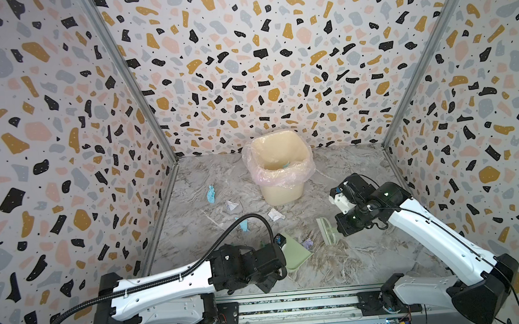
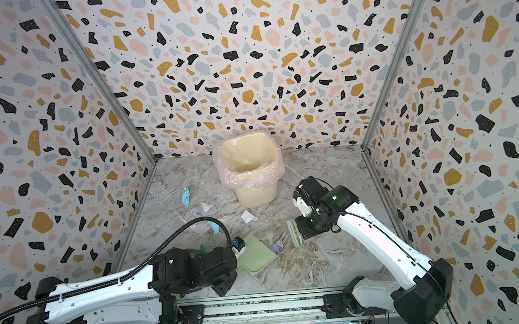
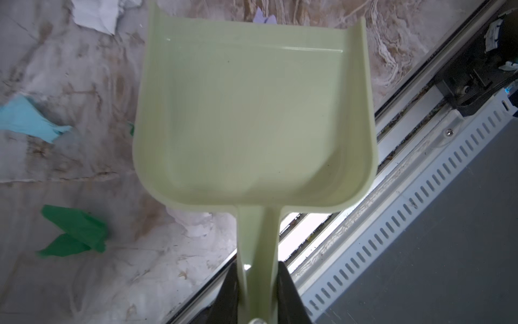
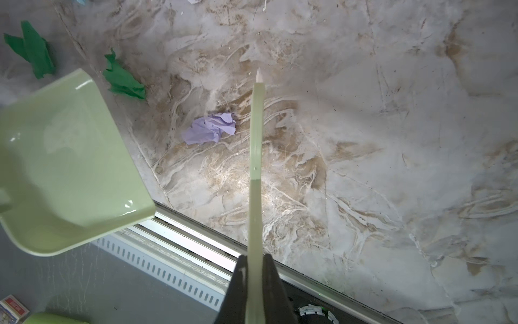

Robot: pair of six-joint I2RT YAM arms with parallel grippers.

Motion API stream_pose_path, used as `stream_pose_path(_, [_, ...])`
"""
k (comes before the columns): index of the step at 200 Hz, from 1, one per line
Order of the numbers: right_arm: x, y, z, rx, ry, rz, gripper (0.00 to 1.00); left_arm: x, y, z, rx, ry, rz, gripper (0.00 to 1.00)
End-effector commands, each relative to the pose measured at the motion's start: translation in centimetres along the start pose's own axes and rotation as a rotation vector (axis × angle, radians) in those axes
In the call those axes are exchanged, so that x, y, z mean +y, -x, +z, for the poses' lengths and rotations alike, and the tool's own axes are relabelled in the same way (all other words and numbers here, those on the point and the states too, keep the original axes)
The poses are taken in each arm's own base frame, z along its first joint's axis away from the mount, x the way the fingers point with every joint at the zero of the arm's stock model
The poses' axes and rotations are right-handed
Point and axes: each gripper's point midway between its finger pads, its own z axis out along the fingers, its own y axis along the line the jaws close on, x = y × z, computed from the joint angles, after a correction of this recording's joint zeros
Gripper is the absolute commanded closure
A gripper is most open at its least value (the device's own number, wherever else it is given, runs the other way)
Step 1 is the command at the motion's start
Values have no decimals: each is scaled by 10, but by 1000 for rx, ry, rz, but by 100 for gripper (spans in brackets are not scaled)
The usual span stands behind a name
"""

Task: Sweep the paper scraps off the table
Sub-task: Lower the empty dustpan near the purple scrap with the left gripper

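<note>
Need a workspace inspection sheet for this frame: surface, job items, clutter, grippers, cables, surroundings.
Surface: table, marble pattern, no spills seen.
Job's things: light blue scrap, white scrap and green scrap lie loose; lilac scrap sits between dustpan and brush; dustpan empty.
Clutter: lined bin at the back; small box off the table, past the front edge.
Grippers: left gripper shut on dustpan handle; right gripper shut on brush handle.
Cables: black hose arches over the left arm.
Surroundings: speckled walls on three sides; rail in front.
</note>
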Motion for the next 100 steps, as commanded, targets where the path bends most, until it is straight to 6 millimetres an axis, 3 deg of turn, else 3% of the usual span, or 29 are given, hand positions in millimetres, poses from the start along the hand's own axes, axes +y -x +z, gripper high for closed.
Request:
stream_pose_path(1, [3,4,-7,-8,-33,-40,100,-22,-6,12,-2,-77,-90,100])
stream_pose_path(31, [5,9,-3,9,-77,-89,100,-24,-27,32,53,-47,-90,100])
stream_pose_path(100, [16,17,8,23,-119,-161,100,-20,-39,59,59,59,-36,100])
